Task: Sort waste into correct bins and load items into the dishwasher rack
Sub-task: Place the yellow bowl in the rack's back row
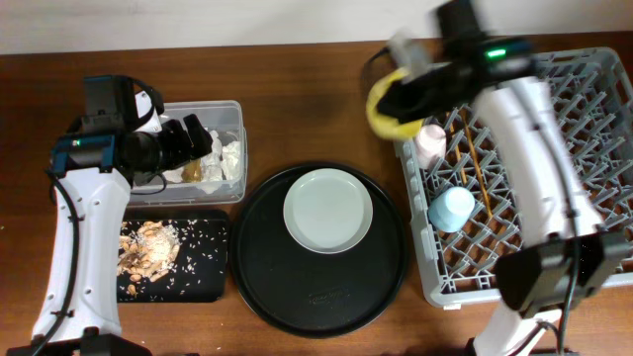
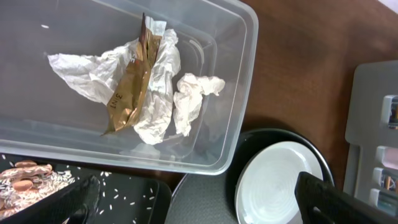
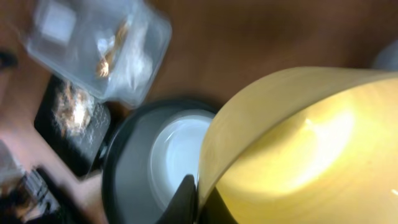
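My right gripper (image 1: pixel 401 99) is shut on the rim of the yellow bowl (image 1: pixel 388 111), held in the air at the far-left corner of the grey dishwasher rack (image 1: pixel 593 119); the bowl fills the right wrist view (image 3: pixel 298 143). A pink cup (image 1: pixel 430 146), a light blue cup (image 1: pixel 452 209) and wooden chopsticks (image 1: pixel 478 163) lie in the rack. The pale plate (image 1: pixel 327 210) sits on the round black tray (image 1: pixel 262 267). My left gripper (image 1: pixel 193 138) is open and empty over the clear tub (image 1: pixel 233 111), which holds the white napkin (image 2: pixel 158 93) and brown-gold wrapper (image 2: pixel 132 87). Food scraps (image 1: pixel 148 247) lie in the shallow black tray (image 1: pixel 213 282).
Brown wooden table (image 1: pixel 316 99) runs between the tub and the rack. The round black tray fills the middle front. The right arm (image 1: pixel 534 148) reaches across the rack.
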Controlling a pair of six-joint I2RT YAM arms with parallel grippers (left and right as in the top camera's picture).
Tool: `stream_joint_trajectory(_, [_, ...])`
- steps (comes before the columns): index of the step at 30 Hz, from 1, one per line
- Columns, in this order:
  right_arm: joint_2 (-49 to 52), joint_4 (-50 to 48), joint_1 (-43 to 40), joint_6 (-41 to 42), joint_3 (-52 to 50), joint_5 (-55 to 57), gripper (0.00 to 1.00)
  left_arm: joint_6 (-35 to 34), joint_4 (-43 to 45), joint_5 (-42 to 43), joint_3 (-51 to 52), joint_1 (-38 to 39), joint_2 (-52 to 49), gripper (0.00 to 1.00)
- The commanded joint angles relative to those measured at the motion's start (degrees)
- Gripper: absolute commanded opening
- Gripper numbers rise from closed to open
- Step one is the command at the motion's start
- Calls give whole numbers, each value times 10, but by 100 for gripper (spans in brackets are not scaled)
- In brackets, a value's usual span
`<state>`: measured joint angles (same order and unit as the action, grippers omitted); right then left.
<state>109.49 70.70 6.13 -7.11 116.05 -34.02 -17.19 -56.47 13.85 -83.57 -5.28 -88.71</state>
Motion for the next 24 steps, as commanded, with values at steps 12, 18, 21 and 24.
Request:
stream_joint_trajectory(12, [235, -111, -292, -138, 4, -462, 4, -3, 2, -2, -5, -2, 4, 99])
stream_joint_trajectory(18, [242, -33, -353, -136, 3, -346, 16, -3, 2, -2, -5, -2, 4, 99])
stream_joint_trajectory(21, [242, -2, -396, -136, 4, -343, 54, -3, 2, -2, -5, -2, 4, 99])
stream_joint_trajectory(24, [229, 16, -434, -119, 5, -342, 99, -3, 2, -2, -5, -2, 4, 99])
